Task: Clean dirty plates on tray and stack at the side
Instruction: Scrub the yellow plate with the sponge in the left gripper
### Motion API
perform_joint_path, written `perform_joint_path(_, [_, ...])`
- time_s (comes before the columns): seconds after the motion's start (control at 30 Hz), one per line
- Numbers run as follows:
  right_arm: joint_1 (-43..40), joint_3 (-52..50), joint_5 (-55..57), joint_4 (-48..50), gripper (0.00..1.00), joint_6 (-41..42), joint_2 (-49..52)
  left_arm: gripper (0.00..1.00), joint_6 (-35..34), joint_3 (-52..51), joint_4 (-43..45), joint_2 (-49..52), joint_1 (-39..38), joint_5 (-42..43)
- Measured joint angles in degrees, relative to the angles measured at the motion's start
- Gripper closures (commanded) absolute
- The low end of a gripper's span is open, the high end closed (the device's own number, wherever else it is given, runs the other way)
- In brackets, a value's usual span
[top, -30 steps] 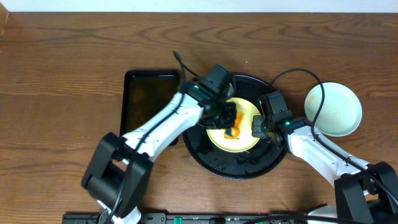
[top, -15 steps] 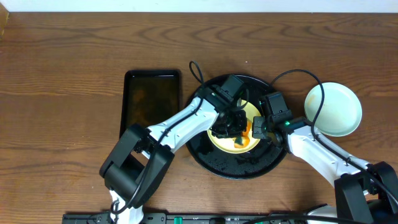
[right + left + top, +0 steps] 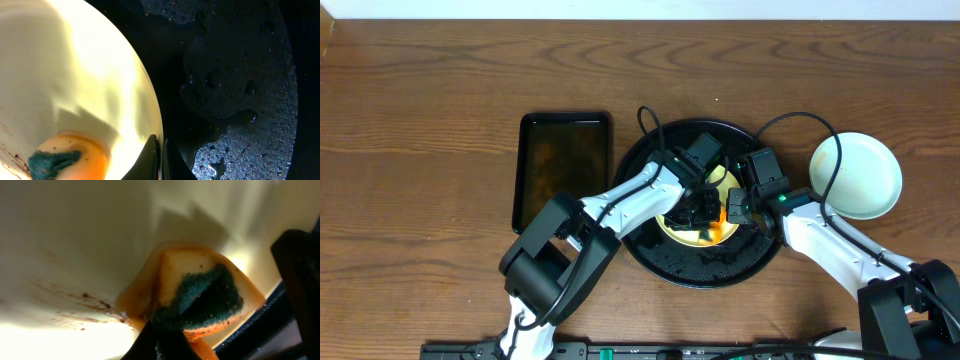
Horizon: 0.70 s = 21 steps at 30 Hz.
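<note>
Two-finger left gripper (image 3: 705, 214): clamping orange-green sponge (image 3: 200, 297) onto yellow plate (image 3: 75, 230), arm stretched over round black tray (image 3: 655, 250)
Right gripper (image 3: 160, 155): pinching plate's rim, forearm angled inward

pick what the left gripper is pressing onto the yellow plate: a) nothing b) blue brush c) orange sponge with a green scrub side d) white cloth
c: the left gripper clamps an orange sponge, green scouring face showing, against the yellow plate beside brown smears.
</note>
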Motion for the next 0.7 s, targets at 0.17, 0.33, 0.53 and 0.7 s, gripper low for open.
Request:
perform_joint_path(0.17, [0.00, 0.00, -0.02, -0.59, 0.99, 0.00, 0.00, 0.93, 0.04, 0.74, -2.58, -0.11, 2.01, -5.01])
perform_joint_path(0.33, [0.00, 0.00, -0.04, -0.76, 0.99, 0.00, 0.00, 0.93, 1.64, 1.01, -3.96, -0.37, 8.22, -8.22])
perform_joint_path(0.53, [0.02, 0.00, -0.39, -0.96, 0.90, -0.17, 0.00, 0.93, 6.67, 0.81, -5.66, -3.23, 12.00, -11.13])
perform_joint_path(0.7, [0.00, 0.00, -0.17, -0.79, 0.85, -0.22, 0.00, 0.93, 9.33, -0.07, -9.38, -15.23, 12.44, -15.93])
